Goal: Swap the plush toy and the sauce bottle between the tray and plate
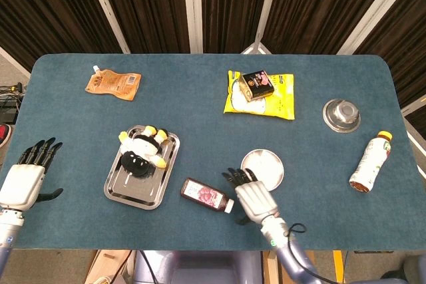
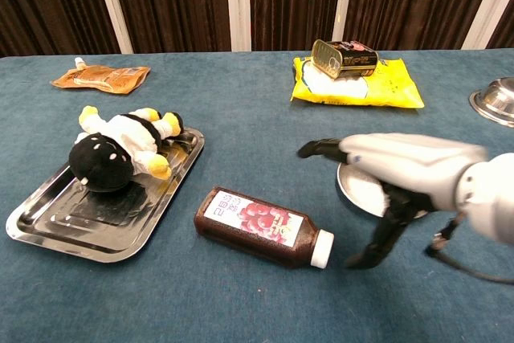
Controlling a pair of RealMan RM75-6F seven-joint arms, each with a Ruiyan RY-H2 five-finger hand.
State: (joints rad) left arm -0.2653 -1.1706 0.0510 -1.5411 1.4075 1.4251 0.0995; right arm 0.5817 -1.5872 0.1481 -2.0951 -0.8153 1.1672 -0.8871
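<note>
The black, white and yellow plush toy (image 1: pixel 142 151) (image 2: pixel 120 147) lies on the steel tray (image 1: pixel 135 191) (image 2: pixel 88 234) at the left. On the cloth between tray and plate lies the dark red sauce bottle (image 1: pixel 206 195) (image 2: pixel 259 226), white cap toward the right. My right hand (image 1: pixel 251 195) (image 2: pixel 401 169) hovers just right of the cap, fingers spread and holding nothing, overlapping the round steel plate (image 1: pixel 266 162) (image 2: pixel 360 192). At the table's left edge my left hand (image 1: pixel 25 181) is spread and empty, far from the tray.
An orange pouch (image 1: pixel 113 84) lies at the back left. A yellow bag (image 1: pixel 266 101) bearing a tin (image 1: pixel 257 83) sits at back centre. A small steel bowl (image 1: pixel 341 114) and a drink bottle (image 1: pixel 370 162) are at the right.
</note>
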